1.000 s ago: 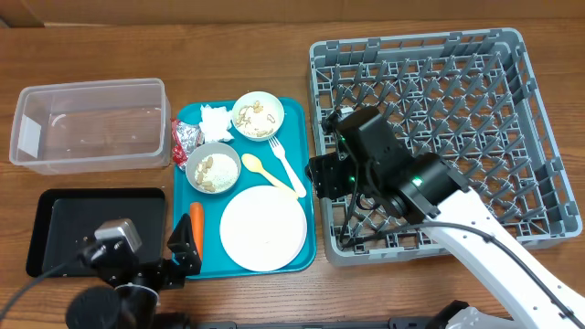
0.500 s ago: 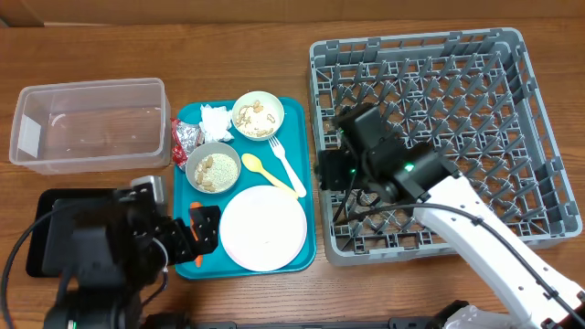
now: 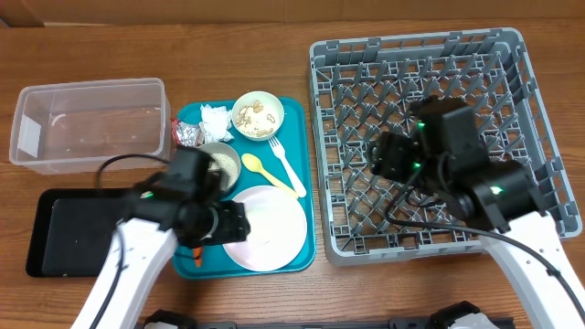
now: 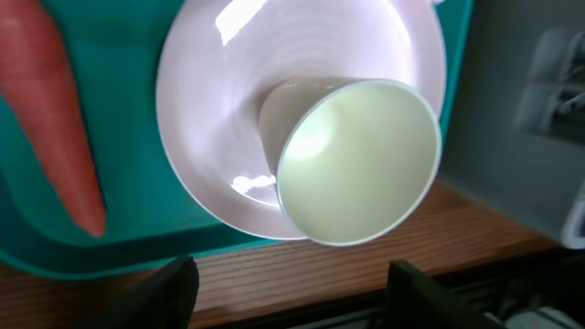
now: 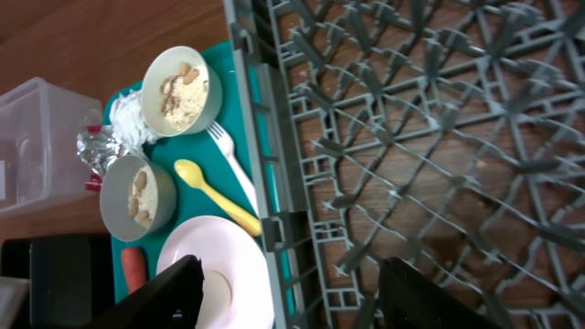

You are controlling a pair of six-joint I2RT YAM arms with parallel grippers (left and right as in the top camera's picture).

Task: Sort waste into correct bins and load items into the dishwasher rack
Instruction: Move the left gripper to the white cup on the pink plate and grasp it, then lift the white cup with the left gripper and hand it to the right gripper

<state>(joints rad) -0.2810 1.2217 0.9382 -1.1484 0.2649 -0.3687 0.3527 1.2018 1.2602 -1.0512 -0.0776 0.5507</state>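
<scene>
Your L gripper has its fingers spread wide, w/ nothing btw them. The white cup sits on the pink plate just ahead of the fingertips, more toward the right-side finger in the wrist view, and its mouth faces the cam. The carrot lies on the teal tray, ahead and far to the left side. Your R gripper is spread too and holds nothing. It hangs above the rack floor, near the wall that is next to the tray.

1. pale pink plate: lies flat on the teal tray, bearing a white cup.
2. orange carrot: lies just beside the plate.
3. far bowl and near bowl: hold beige crumbs.
4. yellow spoon and fork: lie side by side.
</scene>
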